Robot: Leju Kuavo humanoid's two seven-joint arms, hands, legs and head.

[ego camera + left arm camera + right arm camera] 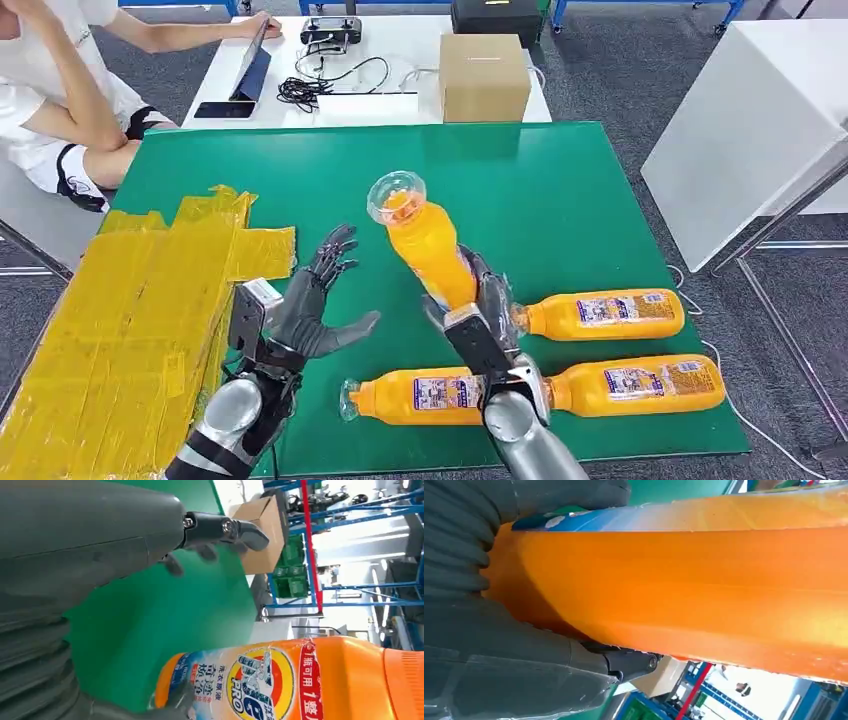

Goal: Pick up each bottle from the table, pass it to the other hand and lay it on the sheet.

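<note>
I am clamping my right hand point(478, 318) around the lower body of an orange bottle point(425, 240), lifting it at the centre of the frame with its clear cap tilted toward the upper left, so the free upper part is there to be taken. My left hand point(310, 300) is waiting just left of it, empty with fingers spread, ready for the pass. The yellow sheet point(120, 320) is lying at lower left, and three more bottles point(600, 315) are resting on the green table point(560, 190) at lower right.

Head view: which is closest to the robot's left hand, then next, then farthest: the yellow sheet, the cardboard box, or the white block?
From the left hand:
1. Yellow sheet, just beside it, on its left.
2. Cardboard box, past the green table's far edge.
3. White block, far off to the right.
</note>
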